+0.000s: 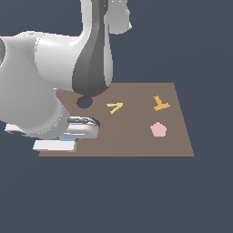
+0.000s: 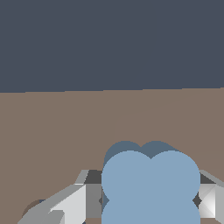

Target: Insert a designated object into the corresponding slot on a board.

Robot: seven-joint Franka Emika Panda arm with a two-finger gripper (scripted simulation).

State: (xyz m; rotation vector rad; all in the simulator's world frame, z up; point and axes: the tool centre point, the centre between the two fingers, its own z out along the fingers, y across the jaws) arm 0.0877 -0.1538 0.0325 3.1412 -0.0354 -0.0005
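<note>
The white arm point(image 1: 50, 86) fills the exterior view's left half and hides more than anything else here: its bulky links cover the far left corner of the brown board point(image 1: 136, 136), and its upper link runs out of frame at the top. The arm bends forward and low, with the wrist brought down close to the board's surface so that the claw point(image 1: 57, 145) sits at the board's edge on the exterior view's left. Only a thin sliver of blue shows beneath the claw there, so the exterior view alone says little about the grasp. A round dark hole point(image 1: 84, 103) peeps out just beyond the claw, partly cut off by the grey forearm. Well apart from the claw, toward the exterior view's right, lie a yellow angled piece point(image 1: 114, 107), an orange T-shaped piece point(image 1: 160, 103) and a pink pentagon point(image 1: 158, 129). In the wrist view the light blue clover piece point(image 2: 151, 186) sits between the two fingers point(image 2: 70, 203), its lower lobes cut off by the frame; the claw appears narrowed onto it, gripping either side. The clover-shaped slot cannot be made out in either view.
</note>
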